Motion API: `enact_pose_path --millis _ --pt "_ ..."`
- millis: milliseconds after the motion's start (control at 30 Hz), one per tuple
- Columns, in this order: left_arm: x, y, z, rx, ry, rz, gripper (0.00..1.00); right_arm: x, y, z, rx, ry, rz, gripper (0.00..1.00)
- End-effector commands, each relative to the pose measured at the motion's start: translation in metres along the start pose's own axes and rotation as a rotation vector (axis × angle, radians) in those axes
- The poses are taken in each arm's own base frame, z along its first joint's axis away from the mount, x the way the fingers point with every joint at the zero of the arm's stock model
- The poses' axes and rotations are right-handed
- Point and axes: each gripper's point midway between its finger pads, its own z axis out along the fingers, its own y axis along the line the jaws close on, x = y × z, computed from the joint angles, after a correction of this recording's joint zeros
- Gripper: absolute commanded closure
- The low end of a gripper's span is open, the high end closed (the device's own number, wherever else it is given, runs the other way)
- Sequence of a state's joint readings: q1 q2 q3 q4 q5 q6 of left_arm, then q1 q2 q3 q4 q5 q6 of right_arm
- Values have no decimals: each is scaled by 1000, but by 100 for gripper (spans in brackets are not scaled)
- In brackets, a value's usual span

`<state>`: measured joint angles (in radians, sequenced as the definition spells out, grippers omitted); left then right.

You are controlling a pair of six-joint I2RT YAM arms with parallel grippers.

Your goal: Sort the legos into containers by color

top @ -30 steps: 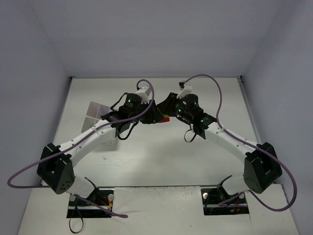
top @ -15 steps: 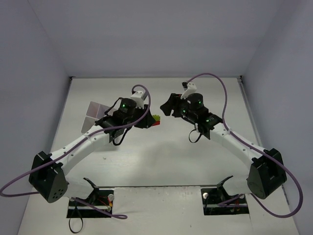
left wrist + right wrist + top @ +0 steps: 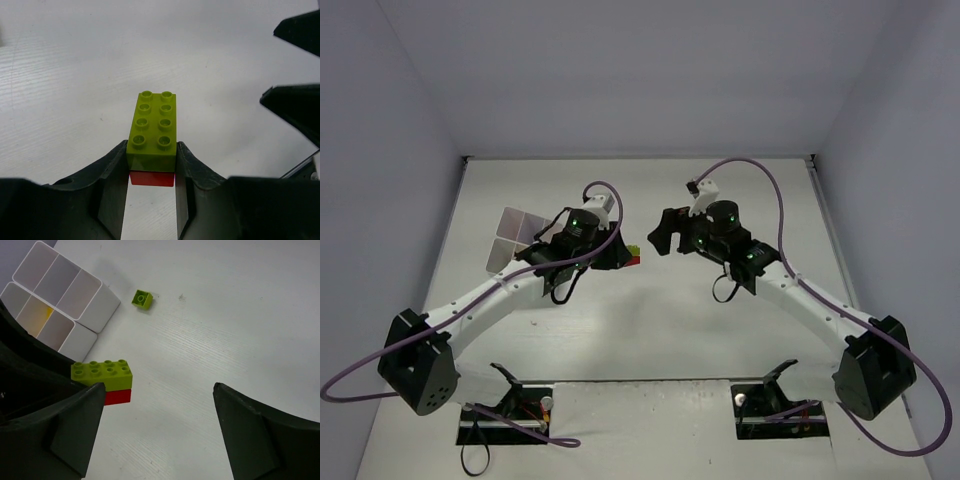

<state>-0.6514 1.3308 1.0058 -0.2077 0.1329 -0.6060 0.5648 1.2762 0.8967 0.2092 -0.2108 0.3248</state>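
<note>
No lettering, label, brand, number or sign can be read on anything in view.

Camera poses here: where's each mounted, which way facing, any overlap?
Top external: above and behind the bases, looking down on the table; both arms show.
Left wrist: on the left arm, looking along the left gripper, shut on a long green brick stacked on a red brick.
Right wrist: on the right arm, looking down past the open right gripper at the tray and a small green brick.
Shared: all three show the green-on-red stack.
</note>
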Motion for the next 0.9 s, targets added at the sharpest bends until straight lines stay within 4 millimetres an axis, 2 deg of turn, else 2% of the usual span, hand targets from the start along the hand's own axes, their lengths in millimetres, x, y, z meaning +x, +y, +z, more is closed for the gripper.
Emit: enact_pose_path --millis 0,167,367,633,700,867 --pt "-39 -21 -16 65 -138 -107 94 -15 30 -7 -110 -71 -60 12" --pt "-50 -26 -16 71 -176 -219 94 -13 51 -10 -176 -109 -55 5" --pt "-64 -26 -19 67 -227 -290 94 -12 62 -17 -229 -135 -57 2" --pt "-71 -43 -26 151 -241 -392 94 -14 66 -10 -254 -147 -65 0" --pt "-81 -51 -30 194 -271 -414 94 -16 68 -8 -261 -153 -70 0" --pt "-86 -57 -38 223 -287 -427 94 -18 68 -2 -259 -161 -81 0"
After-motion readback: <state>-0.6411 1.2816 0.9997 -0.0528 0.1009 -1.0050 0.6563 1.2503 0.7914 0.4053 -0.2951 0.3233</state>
